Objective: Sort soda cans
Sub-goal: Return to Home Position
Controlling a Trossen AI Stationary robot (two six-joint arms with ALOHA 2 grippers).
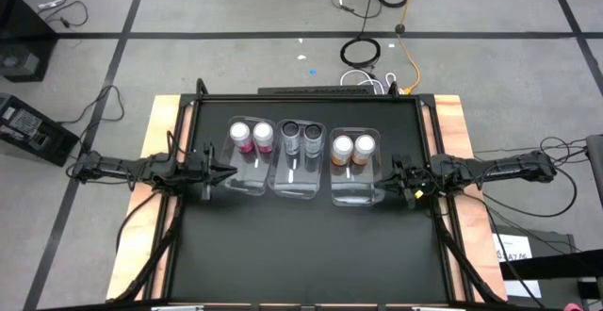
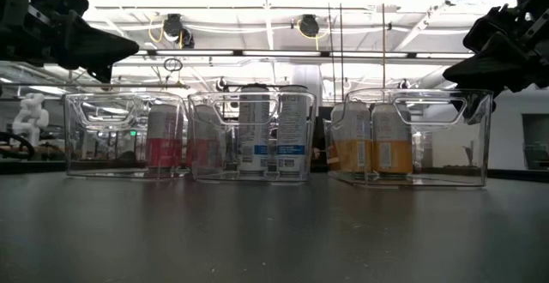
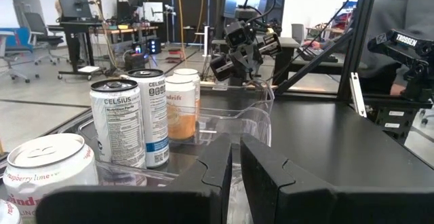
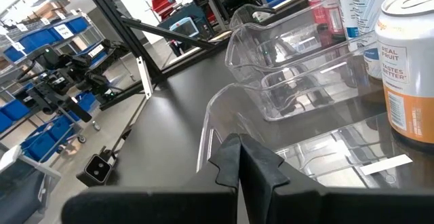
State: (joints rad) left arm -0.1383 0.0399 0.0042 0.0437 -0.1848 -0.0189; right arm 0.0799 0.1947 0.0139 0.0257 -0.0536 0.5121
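Note:
Three clear bins stand in a row at the table's middle. The left bin (image 1: 247, 165) holds two pink soda cans (image 1: 252, 137). The middle bin (image 1: 300, 174) holds two dark-topped cans (image 1: 301, 134), and the right bin (image 1: 355, 181) two orange cans (image 1: 353, 148). All the cans stand upright on their bases. My left gripper (image 1: 226, 170) hovers shut and level just left of the pink bin's near corner. My right gripper (image 1: 394, 174) hovers shut just right of the orange bin. In the wrist views, the left gripper (image 3: 236, 176) and right gripper (image 4: 239, 159) hold nothing.
The black tabletop (image 1: 301, 254) is bare from the bins to its near edge. Wooden strips (image 1: 141, 226) run along the left and right sides. Cables (image 1: 363, 52) lie on the floor beyond the far edge.

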